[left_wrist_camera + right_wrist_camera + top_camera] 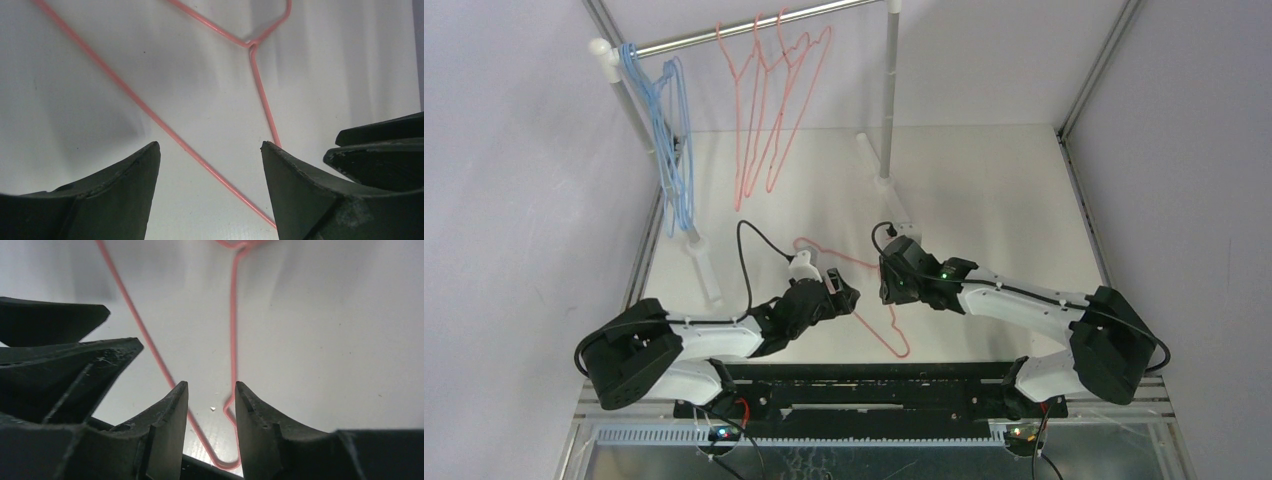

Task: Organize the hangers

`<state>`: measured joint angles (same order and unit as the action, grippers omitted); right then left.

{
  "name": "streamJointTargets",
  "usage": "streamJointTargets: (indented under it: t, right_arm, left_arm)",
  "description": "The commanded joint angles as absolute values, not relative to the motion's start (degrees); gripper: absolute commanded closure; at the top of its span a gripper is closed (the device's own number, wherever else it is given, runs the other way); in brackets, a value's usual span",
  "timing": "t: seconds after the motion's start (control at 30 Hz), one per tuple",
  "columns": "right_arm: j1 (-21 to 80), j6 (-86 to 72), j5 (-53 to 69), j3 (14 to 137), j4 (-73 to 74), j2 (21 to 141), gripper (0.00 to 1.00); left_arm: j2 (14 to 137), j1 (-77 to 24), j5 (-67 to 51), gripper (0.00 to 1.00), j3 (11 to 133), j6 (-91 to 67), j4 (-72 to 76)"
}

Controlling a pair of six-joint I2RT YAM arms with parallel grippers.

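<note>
Left gripper (210,147) low over the white table (984,200), jaws wide apart, gripping nothing; just below the gap, one straight side of a thin pink-red wire hanger (150,109) lying on the table. Right gripper (211,385) close beside it, jaws a narrow way apart, the hanger below its fingers, not clamped. Both arms stretched low, forward and inward from their bases, wrists nearly meeting. Far beyond both grippers, light blue hangers (674,170) and more pink-red hangers (769,110) hooked on a silver metal rail (694,38).
</note>
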<state>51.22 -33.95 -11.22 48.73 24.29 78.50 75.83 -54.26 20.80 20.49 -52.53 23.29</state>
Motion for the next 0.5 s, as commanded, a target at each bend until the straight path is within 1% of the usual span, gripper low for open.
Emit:
streamJointTargets:
  t: [0.0,0.17,0.47]
  right_arm:
    - [52.3,-35.6,-11.5,47.3,25.8,79.5,0.53]
    - [54.6,-37.2,-12.4,46.3,26.3,82.2,0.55]
    - [56.2,-37.7,-13.7,46.2,26.5,88.0,0.55]
  left_arm:
    - [73.8,-54.6,21.8,0.21,23.1,-52.2,22.7]
    - [73.0,-54.6,22.1,0.21,22.6,-52.3,22.7]
    - [71.2,-54.5,23.1,0.21,21.6,-52.4,22.7]
